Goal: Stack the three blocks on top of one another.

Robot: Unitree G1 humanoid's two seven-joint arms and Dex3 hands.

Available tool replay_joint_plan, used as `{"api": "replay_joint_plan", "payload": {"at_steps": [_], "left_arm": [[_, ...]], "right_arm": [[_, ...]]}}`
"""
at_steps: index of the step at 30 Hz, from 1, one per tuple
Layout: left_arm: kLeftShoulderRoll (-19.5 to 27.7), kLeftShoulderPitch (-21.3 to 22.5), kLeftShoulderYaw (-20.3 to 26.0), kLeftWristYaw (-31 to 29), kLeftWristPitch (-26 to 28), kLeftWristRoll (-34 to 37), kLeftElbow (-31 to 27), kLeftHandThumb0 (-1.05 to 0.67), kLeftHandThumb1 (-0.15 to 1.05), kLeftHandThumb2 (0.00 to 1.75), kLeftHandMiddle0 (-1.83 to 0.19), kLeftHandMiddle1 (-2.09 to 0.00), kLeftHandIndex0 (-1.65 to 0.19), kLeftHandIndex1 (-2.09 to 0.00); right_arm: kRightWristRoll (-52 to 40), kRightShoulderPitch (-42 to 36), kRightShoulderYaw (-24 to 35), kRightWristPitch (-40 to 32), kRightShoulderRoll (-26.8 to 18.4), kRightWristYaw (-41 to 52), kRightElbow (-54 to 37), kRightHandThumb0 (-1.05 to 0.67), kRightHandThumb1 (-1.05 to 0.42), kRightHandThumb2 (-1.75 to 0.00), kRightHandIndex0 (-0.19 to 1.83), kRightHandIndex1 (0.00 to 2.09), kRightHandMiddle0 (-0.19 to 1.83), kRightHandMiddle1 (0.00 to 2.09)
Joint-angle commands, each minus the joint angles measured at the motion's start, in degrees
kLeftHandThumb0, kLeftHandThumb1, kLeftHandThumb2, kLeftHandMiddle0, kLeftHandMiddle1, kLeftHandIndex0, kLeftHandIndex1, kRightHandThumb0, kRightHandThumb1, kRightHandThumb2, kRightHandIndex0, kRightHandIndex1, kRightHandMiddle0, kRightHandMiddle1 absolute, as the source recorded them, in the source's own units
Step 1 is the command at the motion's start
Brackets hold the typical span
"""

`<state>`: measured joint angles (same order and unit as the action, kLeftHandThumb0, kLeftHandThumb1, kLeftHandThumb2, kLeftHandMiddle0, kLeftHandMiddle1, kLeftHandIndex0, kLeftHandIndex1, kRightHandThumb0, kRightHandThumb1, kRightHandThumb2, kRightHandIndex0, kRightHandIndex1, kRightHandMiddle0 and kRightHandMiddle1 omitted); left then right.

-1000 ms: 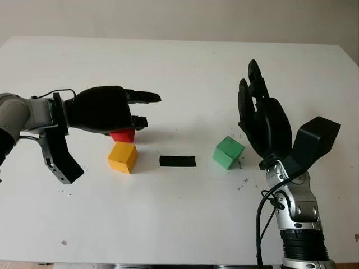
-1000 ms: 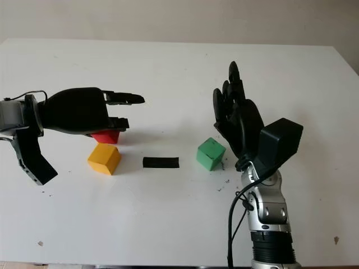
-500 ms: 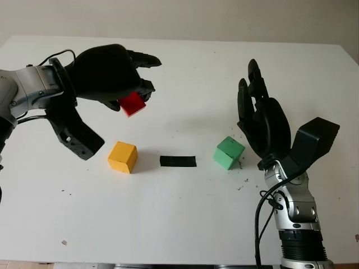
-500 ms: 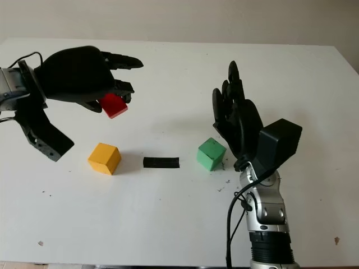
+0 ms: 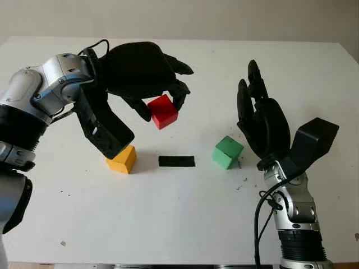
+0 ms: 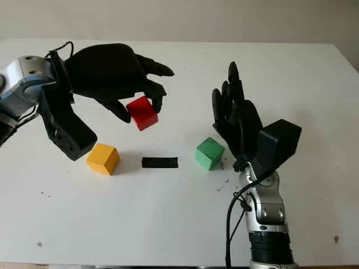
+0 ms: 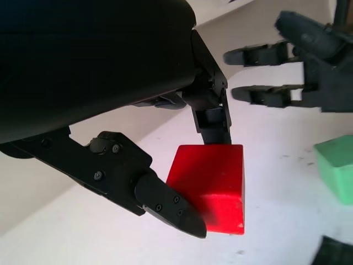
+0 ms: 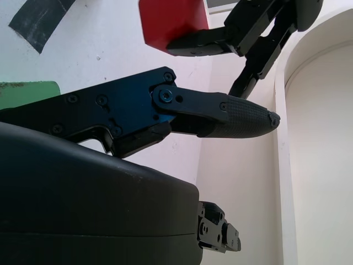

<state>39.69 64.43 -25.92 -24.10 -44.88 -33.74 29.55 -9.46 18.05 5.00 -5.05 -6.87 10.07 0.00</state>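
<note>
**Left hand clamped on the red block above the desk**

The left hand [image 5: 147, 75] is seen raised over the white desk [image 5: 185, 213], its black fingers [image 7: 165, 199] closed around the red block [image 5: 163, 111]. The block is gripped from opposite sides and is held clear of the desk surface, slightly tilted, with its lower faces exposed. It is carried above the stretch of desk between the yellow block [image 5: 123, 159] and the green block [image 5: 228, 152], somewhat nearer the far side.

The yellow block is found on the desk below and to the left of the lifted block, partly hidden behind the black bracket of the left wrist. A strip of black tape [image 5: 176, 161] is stuck flat on the desk between the yellow and green blocks, apart from both. The green block is set on the desk to the right of the tape, turned at an angle, just beside the right hand.

The right hand [image 5: 262, 117] is held open and upright at the right of the desk, next to the green block, with nothing grasped. Its palm is turned toward the middle of the desk. None of the three blocks is stacked on another.
</note>
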Motion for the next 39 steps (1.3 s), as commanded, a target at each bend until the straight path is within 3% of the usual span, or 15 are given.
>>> {"api": "replay_joint_plan", "payload": {"at_steps": [1,4,9,21,30,39], "left_arm": [[-1.3,-1.2,1.3,-3.5,0.3,4.9,1.1,-0.35,0.90,0.06,-0.26,-0.05,-0.52,-1.25],[-2.4,-2.3,1.6,-8.1,1.8,8.8,0.5,-0.38,0.93,0.06,-0.23,-0.04,-0.47,-1.30],[-3.4,-4.3,1.1,-8.5,0.4,6.7,-0.5,-0.39,0.91,0.05,-0.24,-0.05,-0.53,-1.28],[-4.2,-5.9,0.8,-5.5,-4.3,0.5,1.8,-0.39,0.89,0.05,-0.25,-0.06,-0.58,-1.18],[-5.9,-6.5,-0.7,1.5,-7.8,-5.8,5.2,-0.41,0.86,0.05,-0.26,-0.06,-0.59,-1.15],[-7.8,-6.7,-1.6,0.3,-8.3,-4.1,8.2,-0.42,0.88,0.06,-0.21,-0.05,-0.56,-1.16]], "right_arm": [[-0.2,-0.4,0.2,0.2,0.0,-0.1,-0.6,-0.73,-1.05,-0.55,-0.19,0.00,-0.19,0.00],[0.0,-0.3,0.1,0.3,0.0,-0.1,-0.6,-0.73,-1.05,-0.56,-0.19,0.00,-0.19,0.00],[0.3,-0.2,0.1,0.6,-0.4,-0.1,-0.6,-0.73,-1.05,-0.56,-0.19,0.00,-0.19,0.00],[0.5,0.4,0.3,1.0,-0.6,0.4,0.0,-0.73,-1.05,-0.57,-0.19,0.00,-0.19,0.00],[0.3,0.2,0.4,0.5,-0.7,0.6,-0.4,-0.72,-1.05,-0.57,-0.19,0.00,-0.19,0.00],[0.5,0.1,0.5,0.8,-0.8,0.7,-0.4,-0.73,-1.05,-0.56,-0.19,0.00,-0.19,0.00]]}}
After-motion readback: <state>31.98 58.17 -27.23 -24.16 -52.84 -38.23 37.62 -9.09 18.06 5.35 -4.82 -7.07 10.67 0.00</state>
